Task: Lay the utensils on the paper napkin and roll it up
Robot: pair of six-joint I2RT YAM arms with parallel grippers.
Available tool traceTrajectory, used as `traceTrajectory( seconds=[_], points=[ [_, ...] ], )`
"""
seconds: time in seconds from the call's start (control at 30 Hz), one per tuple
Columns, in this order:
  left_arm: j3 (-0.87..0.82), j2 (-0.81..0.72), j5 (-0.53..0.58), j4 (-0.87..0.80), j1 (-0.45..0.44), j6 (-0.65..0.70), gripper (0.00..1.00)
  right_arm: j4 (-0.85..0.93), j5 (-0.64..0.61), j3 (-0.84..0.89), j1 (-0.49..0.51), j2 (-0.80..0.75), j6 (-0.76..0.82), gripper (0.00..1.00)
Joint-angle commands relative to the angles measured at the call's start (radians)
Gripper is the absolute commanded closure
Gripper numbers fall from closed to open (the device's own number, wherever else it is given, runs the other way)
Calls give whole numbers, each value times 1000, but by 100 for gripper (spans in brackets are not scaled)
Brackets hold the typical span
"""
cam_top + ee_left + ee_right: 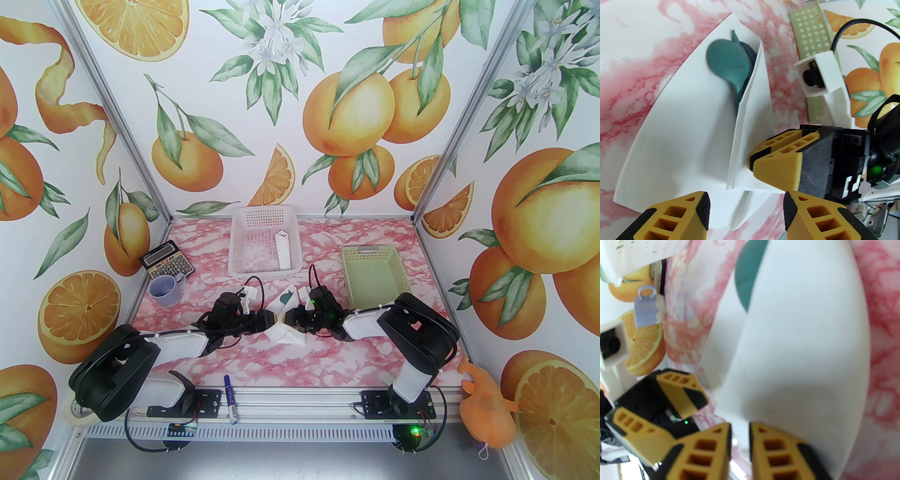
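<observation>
Midway across the pink marbled tabletop (337, 361), in front of the white mesh basket (240, 234), the paper napkin (682, 140) lies between the two arms, which meet over its near end. One side of the sheet is folded over along a sharp crease, and the utensils (737, 93) lie inside that fold. The teal spoon (726, 61) shows its bowl on the open paper at the far end, with a darker piece tucked just behind it against the raised flap, and the handles are hidden under the paper. The left claw (746, 208) hangs low over the near edge of the napkin with its jaws well apart. The folded corner lies in the gap between them, and neither pad is seen touching it. The right claw (740, 441) is set against the folded flap from the other side, its fingers drawn close with only a slim slit between the tips. The wrist view there is blurred, so I cannot tell whether any paper is pinched. A white rolled bundle (282, 251) lies in the mesh basket, and a pale green basket (370, 248) stands to its right. A calculator (167, 266) and a blue mug (166, 289) sit by the left wall, well apart from the napkin. A blue-capped marker pen (231, 399) rests on the near rail.
</observation>
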State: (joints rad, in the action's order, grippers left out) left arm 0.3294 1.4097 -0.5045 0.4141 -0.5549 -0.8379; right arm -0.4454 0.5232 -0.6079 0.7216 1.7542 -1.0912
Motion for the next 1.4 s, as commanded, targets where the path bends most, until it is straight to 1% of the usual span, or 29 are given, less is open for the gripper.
traceTrajectory(
  seconds=[0.0, 0.17, 0.33, 0.47, 0.53, 0.6, 0.73, 0.8, 1.0, 1.2, 1.37],
  points=[
    [33, 26, -17, 39, -11, 4, 46, 103, -45, 8, 7, 37, 24, 79],
    [42, 69, -28, 79, -23, -1, 51, 109, -43, 3, 7, 35, 27, 79],
    [49, 112, -34, 120, -31, -9, 60, 109, -42, 3, 7, 34, 27, 79],
    [63, 146, -38, 127, -37, -2, 63, 111, -41, 5, 7, 33, 28, 79],
    [66, 159, -35, 126, -41, 4, 67, 109, -40, 2, 7, 33, 25, 79],
    [69, 163, -21, 115, -43, 14, 72, 108, -38, 3, 8, 30, 24, 79],
    [77, 152, 2, 70, -45, 43, 92, 106, -28, -5, 7, 14, 21, 79],
    [86, 144, 16, 35, -45, 62, 100, 111, -22, -16, 8, -5, 20, 79],
    [97, 115, 47, -14, -43, 88, 100, 170, -11, -50, -6, -99, 40, 80],
    [103, 107, 47, -7, -43, 90, 100, 366, -45, -70, -52, -204, 143, 92],
    [111, 112, 62, -30, -41, 106, 100, 460, -72, -52, -98, -258, 208, 98]
  ],
)
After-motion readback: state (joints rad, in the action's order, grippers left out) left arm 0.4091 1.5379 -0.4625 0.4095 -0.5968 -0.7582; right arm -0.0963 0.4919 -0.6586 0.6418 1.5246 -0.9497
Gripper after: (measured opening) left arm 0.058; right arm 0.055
